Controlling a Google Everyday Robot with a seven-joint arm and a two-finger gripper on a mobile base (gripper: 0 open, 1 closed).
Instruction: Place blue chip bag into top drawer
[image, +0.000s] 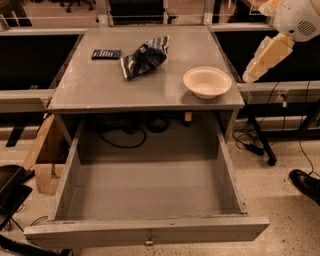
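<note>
The blue chip bag (144, 56) lies crumpled on the grey table top (100, 85), at the back centre-left. The top drawer (145, 195) is pulled fully out below the table top and a black cable and other small things lie at its back; its flat front with a small metal knob (148, 242) is nearest the camera. My gripper (248, 76) hangs at the upper right, beyond the table's right edge, pointing down and left. It is above and to the right of the white bowl, far from the bag, and holds nothing that I can see.
A white bowl (207, 82) stands at the table's front right. A small flat dark packet (106, 53) lies at the back left. Cardboard boxes (44, 160) sit on the floor at left, cables and a stand leg (260, 142) at right, a shoe (306, 184) at far right.
</note>
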